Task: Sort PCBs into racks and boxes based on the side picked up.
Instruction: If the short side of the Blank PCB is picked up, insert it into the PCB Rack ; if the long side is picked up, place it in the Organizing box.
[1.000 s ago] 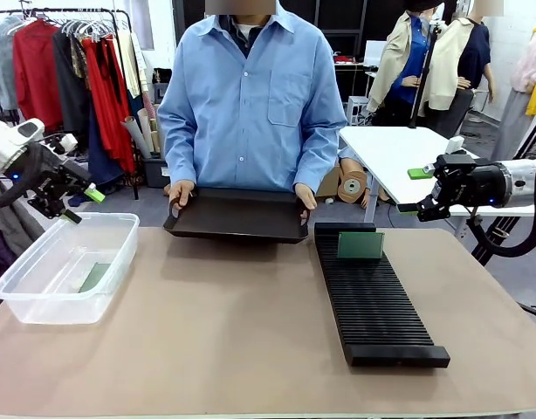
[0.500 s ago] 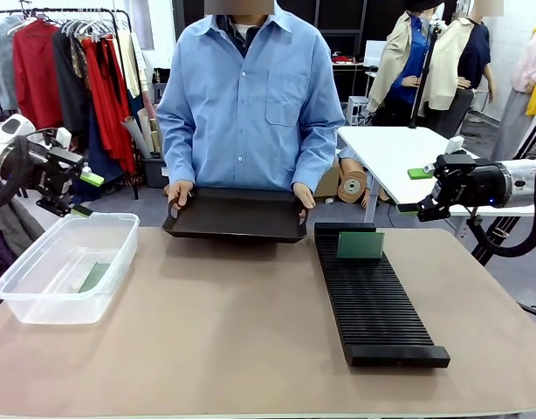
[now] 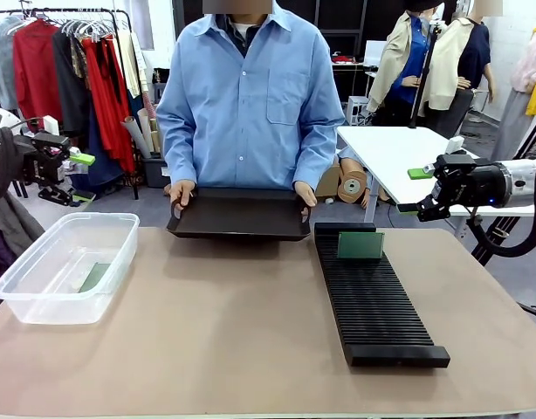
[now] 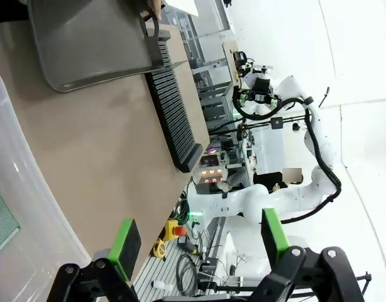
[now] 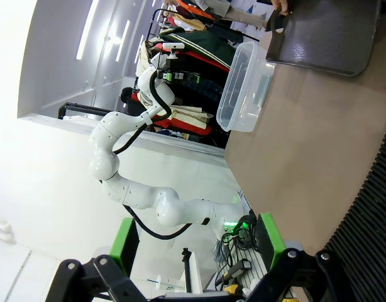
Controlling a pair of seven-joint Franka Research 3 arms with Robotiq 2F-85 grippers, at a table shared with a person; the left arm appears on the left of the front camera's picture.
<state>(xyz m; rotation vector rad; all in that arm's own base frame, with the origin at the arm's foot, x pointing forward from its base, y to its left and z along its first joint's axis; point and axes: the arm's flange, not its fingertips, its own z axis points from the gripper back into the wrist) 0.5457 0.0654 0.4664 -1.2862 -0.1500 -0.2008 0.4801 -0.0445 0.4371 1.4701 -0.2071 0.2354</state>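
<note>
Left gripper (image 3: 76,179): off the table's left edge, raised above the far end of the clear tub — fingers spread apart, nothing between the green pads (image 4: 125,244).
Right gripper (image 3: 414,191): off the table's right side, level with the far end of the rack; jaws stand wide and empty, and the wrist view shows both pads (image 5: 124,244) with clear space between them.
Clear tub (image 3: 41,301): near the table's left edge, long side running front to far.
PCB in tub (image 3: 94,277): one dark green board lying flat on the tub's floor, toward its right wall.
Black rack (image 3: 373,301): right of the table's middle, running from the far edge toward the front, slots across its width.
PCB in rack (image 3: 360,245): one green board standing upright in a slot near the rack's far end.
Black tray (image 3: 240,214): at the far edge, middle — tilted, its near rim by the tabletop.
Person's hands: left-picture hand (image 3: 181,192) and right-picture hand (image 3: 305,195) grip the tray's two far corners; blue sleeves above.
</note>
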